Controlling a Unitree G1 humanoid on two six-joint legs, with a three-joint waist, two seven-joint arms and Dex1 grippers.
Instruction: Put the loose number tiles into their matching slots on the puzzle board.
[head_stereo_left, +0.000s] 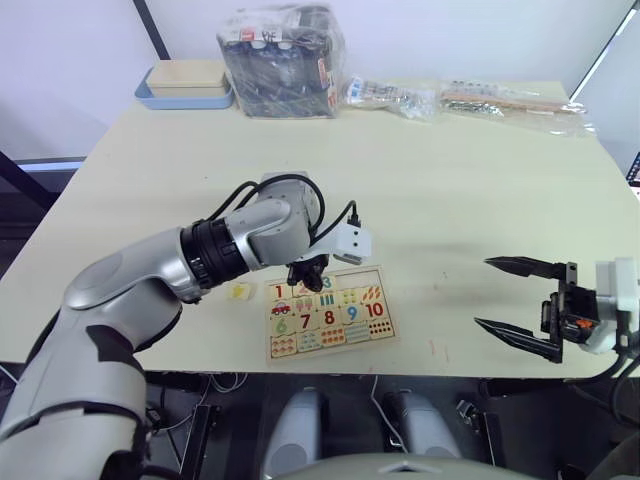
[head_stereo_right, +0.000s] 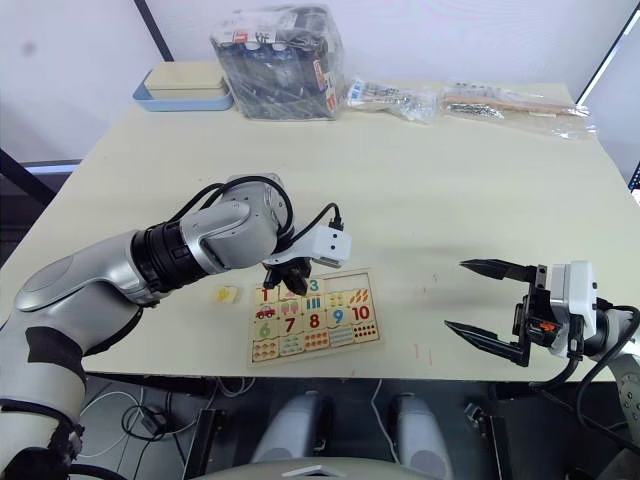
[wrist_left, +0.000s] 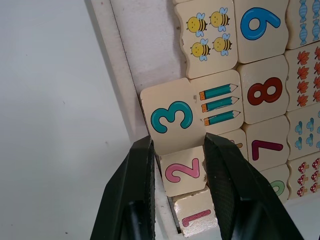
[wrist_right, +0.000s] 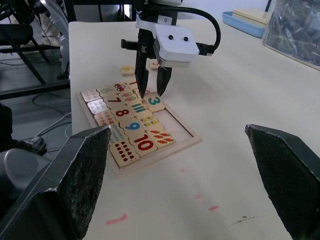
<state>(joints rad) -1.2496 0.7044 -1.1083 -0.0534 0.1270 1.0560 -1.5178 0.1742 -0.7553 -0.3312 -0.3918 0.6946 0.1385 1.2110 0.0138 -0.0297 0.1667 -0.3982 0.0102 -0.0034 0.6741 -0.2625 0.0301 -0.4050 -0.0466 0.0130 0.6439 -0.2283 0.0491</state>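
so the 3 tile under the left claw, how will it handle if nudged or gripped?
The 3 tile looks like rigid flat wood, so it probably slides rather than rolls or tips. It sits just inside the puzzle board rim, so a nudge may catch there. The left claw already grips it by the edges.

Tile 3 (wrist_left: 172, 119) bore a teal digit; tile 2 (wrist_left: 183, 171) pink. Bench (head_stereo_left: 420, 190) pale cream. Pincer fingers (wrist_left: 129, 200) black.

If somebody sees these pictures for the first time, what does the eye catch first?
First, the left end effector, poised over the puzzle board at the table's near edge, its fingers astride the 3 tile, which sits just inside the rim. Next, the right end effector, hanging wide open off to the right.
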